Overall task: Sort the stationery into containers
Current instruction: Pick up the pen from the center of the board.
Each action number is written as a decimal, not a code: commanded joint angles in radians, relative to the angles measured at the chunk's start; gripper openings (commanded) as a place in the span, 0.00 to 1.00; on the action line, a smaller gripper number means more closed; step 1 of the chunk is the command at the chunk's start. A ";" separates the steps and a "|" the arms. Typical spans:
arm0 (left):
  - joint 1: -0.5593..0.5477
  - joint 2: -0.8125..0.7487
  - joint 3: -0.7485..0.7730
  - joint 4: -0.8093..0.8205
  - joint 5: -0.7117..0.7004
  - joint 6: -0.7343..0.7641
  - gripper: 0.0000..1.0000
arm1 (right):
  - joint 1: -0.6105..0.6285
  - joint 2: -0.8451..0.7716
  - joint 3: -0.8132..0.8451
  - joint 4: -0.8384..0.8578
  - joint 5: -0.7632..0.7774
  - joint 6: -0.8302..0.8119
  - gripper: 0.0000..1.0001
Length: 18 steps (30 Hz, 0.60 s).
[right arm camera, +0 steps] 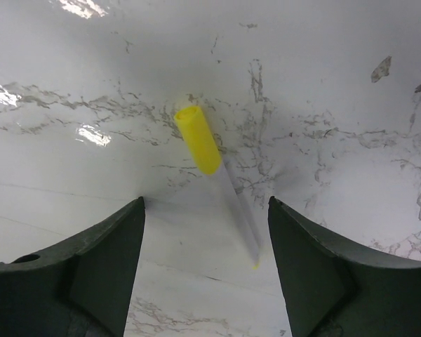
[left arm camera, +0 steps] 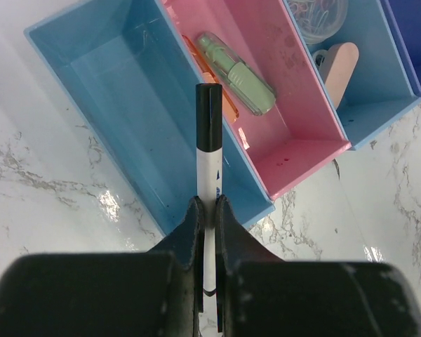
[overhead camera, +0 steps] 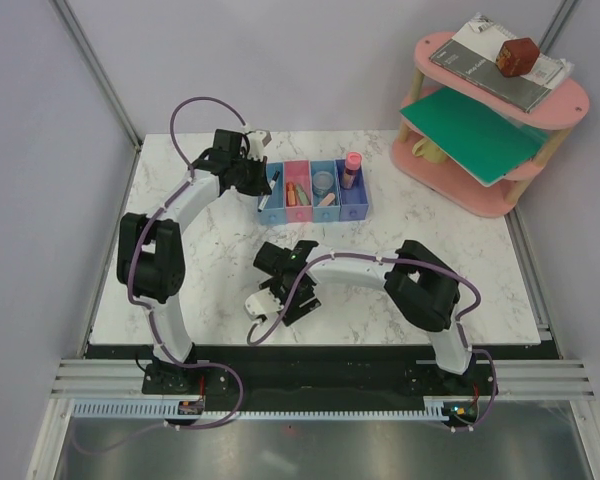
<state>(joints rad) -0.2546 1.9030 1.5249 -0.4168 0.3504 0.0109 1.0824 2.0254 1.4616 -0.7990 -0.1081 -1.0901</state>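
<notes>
While the left gripper (left arm camera: 208, 203) pinches the black-white pen (left arm camera: 209, 133) low on its barrel, the black cap juts ahead of the fingers, seemingly above the wall shared by the light blue bin (left arm camera: 119, 119), which shows nothing inside, and the pink bin (left arm camera: 295, 112). Released here, the pen could strike that rim and tumble among the green marker (left arm camera: 238, 74) and orange marker (left arm camera: 229, 110) just beyond. The right gripper (right arm camera: 205, 203) is spread wide, astride the untouched yellow-capped pencil (right arm camera: 196, 140) on the table (right arm camera: 337, 84).

one high, two close
top is looking down from behind; wrists are pointing down; left and top are sharing containers (overhead camera: 353, 212)
</notes>
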 commanded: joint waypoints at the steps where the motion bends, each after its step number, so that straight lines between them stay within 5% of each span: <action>1: 0.002 0.002 0.040 0.021 0.041 -0.022 0.02 | -0.013 0.032 0.055 0.023 -0.051 -0.048 0.78; 7: 0.002 0.016 0.044 0.033 0.050 -0.034 0.02 | -0.033 0.058 0.078 0.007 -0.057 -0.085 0.79; 10: 0.002 0.027 0.047 0.036 0.059 -0.048 0.02 | -0.036 0.088 0.095 -0.025 -0.070 -0.090 0.68; 11: 0.002 0.030 0.050 0.036 0.062 -0.049 0.02 | -0.036 0.094 0.101 -0.032 -0.079 -0.097 0.54; 18: 0.002 0.097 0.099 -0.003 0.045 -0.092 0.02 | -0.038 0.137 0.132 -0.080 -0.114 -0.102 0.42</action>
<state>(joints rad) -0.2546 1.9598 1.5665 -0.4164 0.3790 -0.0170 1.0492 2.1021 1.5723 -0.8711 -0.1711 -1.1564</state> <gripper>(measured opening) 0.048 0.457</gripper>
